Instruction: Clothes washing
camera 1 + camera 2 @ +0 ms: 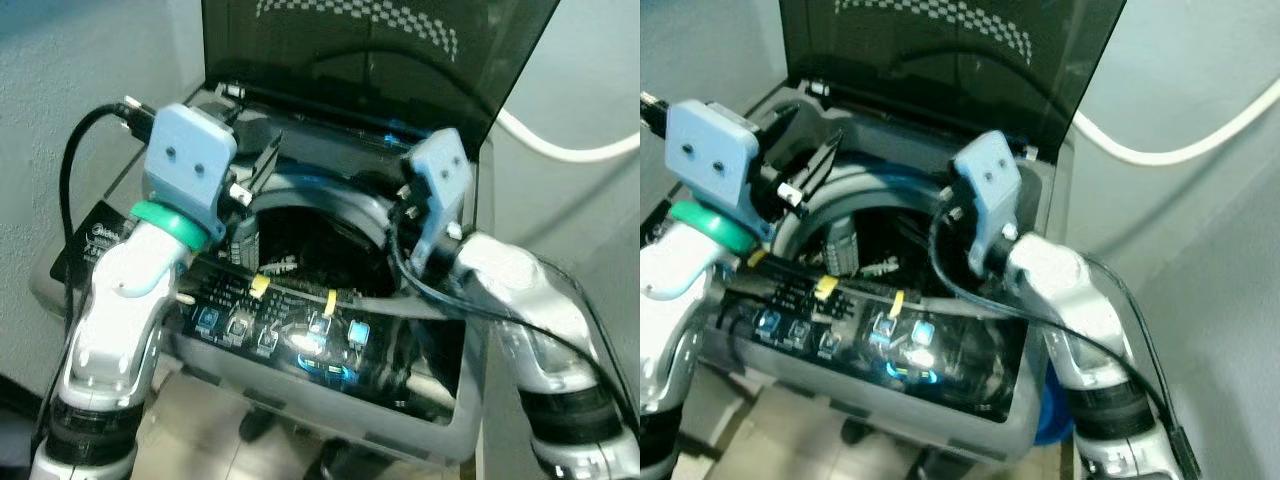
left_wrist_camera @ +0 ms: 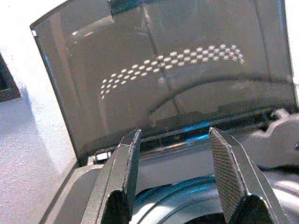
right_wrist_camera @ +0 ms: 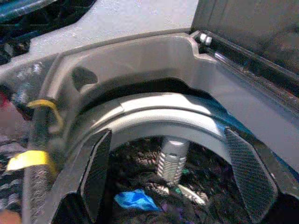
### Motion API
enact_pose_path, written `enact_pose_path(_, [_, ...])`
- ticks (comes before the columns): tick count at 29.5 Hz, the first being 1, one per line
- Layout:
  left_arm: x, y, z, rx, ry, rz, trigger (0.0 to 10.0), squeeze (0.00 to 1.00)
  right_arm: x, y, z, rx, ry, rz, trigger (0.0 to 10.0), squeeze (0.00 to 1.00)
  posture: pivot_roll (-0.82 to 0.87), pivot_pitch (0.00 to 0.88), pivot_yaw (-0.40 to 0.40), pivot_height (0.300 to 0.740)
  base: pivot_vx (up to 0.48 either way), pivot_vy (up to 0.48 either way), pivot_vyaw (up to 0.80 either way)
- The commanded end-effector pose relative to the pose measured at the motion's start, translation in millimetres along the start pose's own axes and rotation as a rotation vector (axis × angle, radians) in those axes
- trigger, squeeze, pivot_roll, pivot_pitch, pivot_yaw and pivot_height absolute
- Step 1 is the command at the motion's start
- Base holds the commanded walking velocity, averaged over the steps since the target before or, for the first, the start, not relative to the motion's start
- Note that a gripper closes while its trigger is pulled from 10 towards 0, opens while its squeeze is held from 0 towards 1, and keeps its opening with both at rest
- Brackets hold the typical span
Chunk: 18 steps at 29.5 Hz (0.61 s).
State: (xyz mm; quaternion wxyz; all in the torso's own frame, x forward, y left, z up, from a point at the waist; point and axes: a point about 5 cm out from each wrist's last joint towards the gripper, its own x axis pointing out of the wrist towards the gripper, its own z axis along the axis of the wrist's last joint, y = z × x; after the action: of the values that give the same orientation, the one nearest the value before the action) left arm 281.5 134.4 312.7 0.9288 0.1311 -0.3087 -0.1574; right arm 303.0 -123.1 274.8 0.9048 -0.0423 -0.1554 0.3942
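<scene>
Dark drum (image 3: pixel 154 186) hides blurred clothes (image 3: pixel 135 198) between right tool (image 3: pixel 173 177) fingers.

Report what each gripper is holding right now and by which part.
Nothing is held. The left gripper and the right gripper are both open and empty over the washing machine's drum opening, with clothes lying inside.

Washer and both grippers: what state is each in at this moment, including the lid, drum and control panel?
Lid: raised, standing upright behind the opening.
Drum: uncovered, dark clothes and a blue piece inside.
Control panel: lit, blue lights on.
Left gripper: open, holding nothing, above the washer's left rim.
Right gripper: open, holding nothing, over the drum opening.
</scene>
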Motion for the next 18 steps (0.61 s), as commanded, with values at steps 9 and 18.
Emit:
enact_pose_path(9, [1.4,-0.8,10,-0.159,-0.021,-0.011,10.0,0.00,-15.3,-24.6,70,0.130,-0.462,-0.137,10.0,0.00,0.12,0.061,-0.037,0.740,0.000,0.000,0.00])
enact_pose_path(18, [1.1,-6.9,8,-0.300,0.007,0.022,10.0,0.00,-28.5,-33.0,62,0.251,-0.513,-0.260,10.0,0.00,0.10,0.051,-0.032,0.740,0.000,0.000,0.00])
